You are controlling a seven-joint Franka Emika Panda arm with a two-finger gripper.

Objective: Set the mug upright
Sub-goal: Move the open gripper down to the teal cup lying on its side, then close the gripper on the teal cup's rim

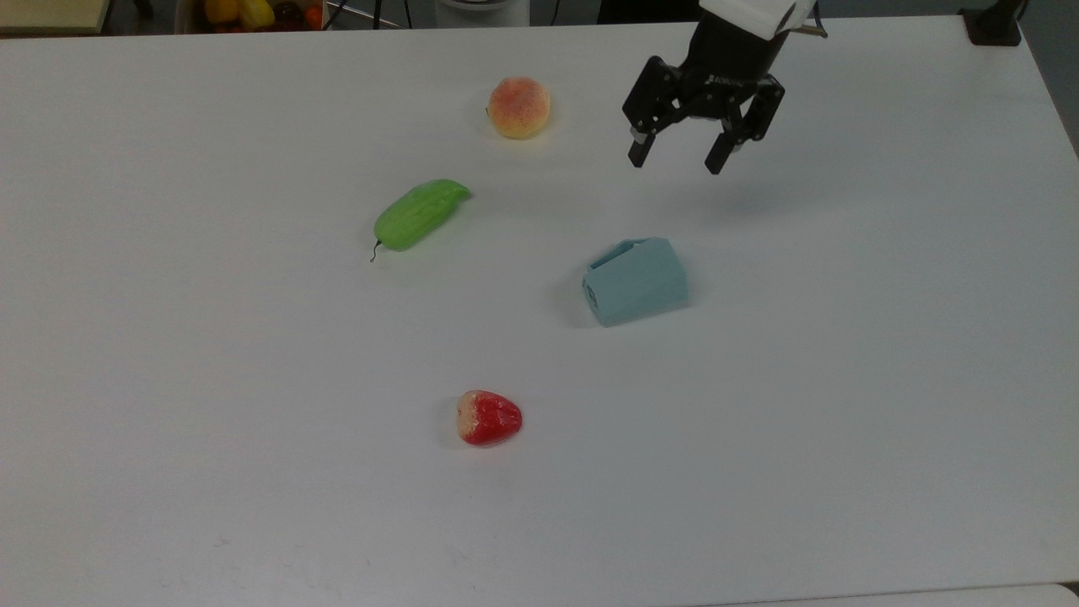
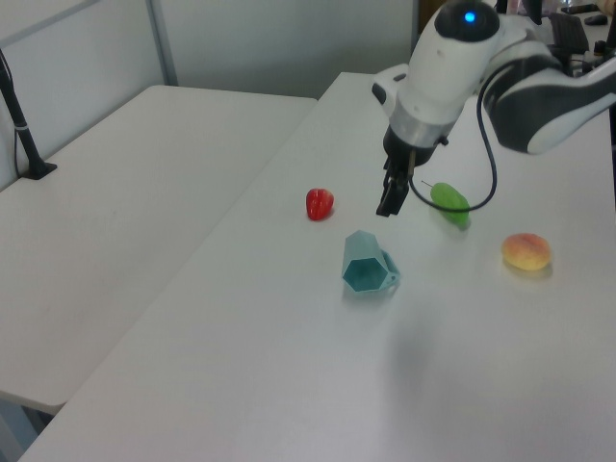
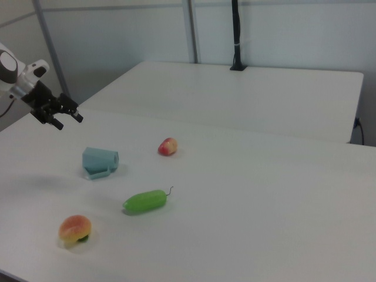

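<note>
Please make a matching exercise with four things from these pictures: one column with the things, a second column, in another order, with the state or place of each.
Things:
1. mug
2. gripper
3. strawberry
4. peach

States or places:
A. open, in the air above the table
B. lying on its side
C. nearest the top view's bottom edge
D. nearest the top view's top edge, on the table

Pairs: 1-B, 2-A, 3-C, 4-D

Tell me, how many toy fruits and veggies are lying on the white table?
3. The peach lies by the top view's far edge, the green cucumber sits nearer on the top view's left, and the strawberry lies closest. More sit in a bin off the table, partly hidden.
</note>
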